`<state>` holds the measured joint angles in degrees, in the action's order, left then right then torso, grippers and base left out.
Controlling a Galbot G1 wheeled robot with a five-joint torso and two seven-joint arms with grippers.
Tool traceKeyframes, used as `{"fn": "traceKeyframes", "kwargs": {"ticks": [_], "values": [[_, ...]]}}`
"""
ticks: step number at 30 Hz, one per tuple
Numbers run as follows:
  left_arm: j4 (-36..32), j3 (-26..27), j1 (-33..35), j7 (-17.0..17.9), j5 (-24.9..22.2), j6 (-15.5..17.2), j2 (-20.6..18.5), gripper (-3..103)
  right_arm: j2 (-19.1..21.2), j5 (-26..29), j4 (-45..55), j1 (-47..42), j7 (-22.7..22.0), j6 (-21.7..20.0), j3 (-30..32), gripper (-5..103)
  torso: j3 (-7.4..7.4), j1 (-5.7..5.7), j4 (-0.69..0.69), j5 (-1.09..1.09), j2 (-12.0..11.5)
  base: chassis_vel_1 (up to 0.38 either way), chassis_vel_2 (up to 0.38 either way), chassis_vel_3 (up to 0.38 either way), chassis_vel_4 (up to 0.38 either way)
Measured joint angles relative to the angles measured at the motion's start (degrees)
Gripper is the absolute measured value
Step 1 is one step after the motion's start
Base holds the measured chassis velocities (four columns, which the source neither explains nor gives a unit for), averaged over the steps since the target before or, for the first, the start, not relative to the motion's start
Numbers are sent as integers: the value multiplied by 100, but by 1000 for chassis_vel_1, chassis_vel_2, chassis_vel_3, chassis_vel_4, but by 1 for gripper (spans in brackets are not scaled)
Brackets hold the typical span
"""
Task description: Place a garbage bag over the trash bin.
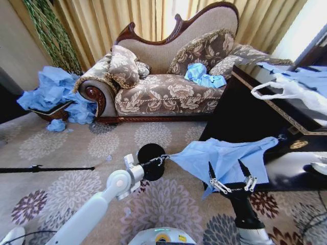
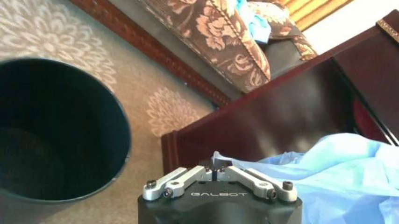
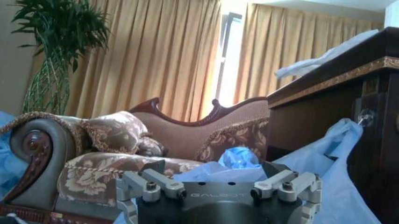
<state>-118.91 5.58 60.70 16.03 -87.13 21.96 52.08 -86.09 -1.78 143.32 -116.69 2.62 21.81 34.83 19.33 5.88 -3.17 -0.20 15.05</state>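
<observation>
The trash bin point(image 1: 149, 153) is a small black cylinder standing on the carpet; in the left wrist view its open mouth point(image 2: 56, 130) sits beside my left gripper. My left gripper point(image 1: 161, 160) is just right of the bin's rim and is shut point(image 2: 215, 171) on one corner of the garbage bag point(image 1: 225, 155). This thin light-blue bag point(image 2: 337, 172) stretches rightward in the air, and its far tip reaches the dark cabinet's front. My right gripper point(image 1: 228, 176) is open at the bag's lower edge, and the blue sheet point(image 3: 337, 168) shows between and behind its spread fingers point(image 3: 215, 170).
A dark wooden cabinet point(image 1: 245, 115) stands right of the bin, with a white loop-handled bag point(image 1: 291, 91) on top. Behind is a patterned sofa point(image 1: 163, 92) with a blue bag point(image 1: 204, 76) on it. A heap of blue bags point(image 1: 51, 94) lies far left. A black rod point(image 1: 46, 168) lies on the carpet.
</observation>
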Motion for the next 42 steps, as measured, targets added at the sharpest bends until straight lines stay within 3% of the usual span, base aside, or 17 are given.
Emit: {"fn": "traceKeyframes", "kwargs": {"ticks": [25,34,41,42], "values": [[-138,559,450,5,-57,-113,-228,0,50,178,-61,139,-123,-141,-8,100,1,0,1,0,-1,0,0,0,0],[-25,1067,102,45,-626,-117,-537,0,44,343,-221,243,-119,-253,-88,100,1,0,1,0,-1,0,0,0,0],[110,1101,-414,68,-935,-123,-678,0,118,1131,-216,236,-154,-611,-347,100,1,0,0,0,-1,0,0,0,0],[147,1010,-580,81,-971,-123,-707,0,206,1527,-273,199,-104,-795,-567,100,1,0,-2,-1,-1,0,0,0,0]]}}
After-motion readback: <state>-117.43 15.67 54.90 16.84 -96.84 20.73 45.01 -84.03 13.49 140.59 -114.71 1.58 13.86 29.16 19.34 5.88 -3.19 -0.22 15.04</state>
